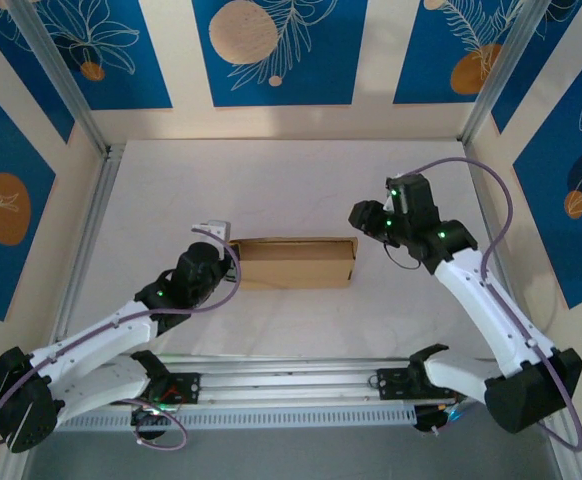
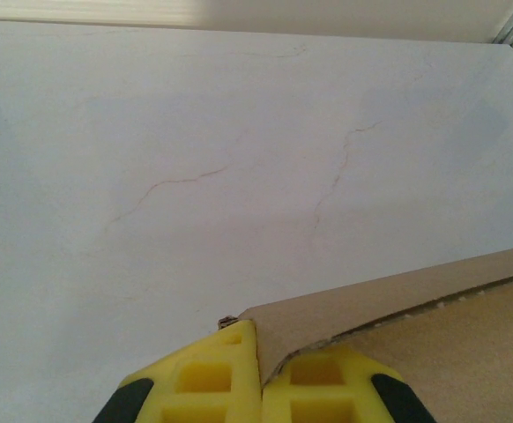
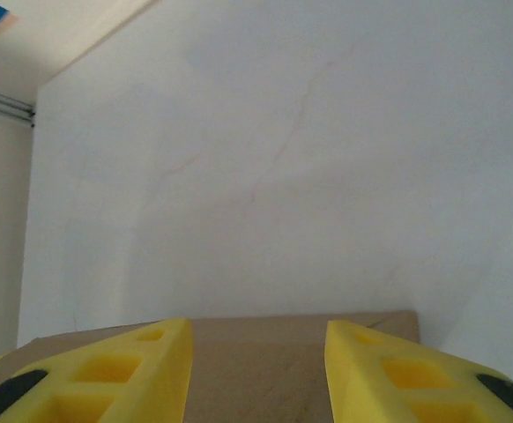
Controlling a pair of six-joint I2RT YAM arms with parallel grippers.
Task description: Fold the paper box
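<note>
The left gripper (image 2: 261,357) pinches the box's (image 1: 296,262) left edge tight, while the right gripper (image 3: 256,333) hangs parted, gripping nothing, just above the right end.

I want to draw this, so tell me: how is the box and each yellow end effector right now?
Brown corrugated cardboard box: standing tall on the white table.
Left yellow end effector: shut, pinching the box's edge.
Right yellow end effector: open, holding nothing.
</note>
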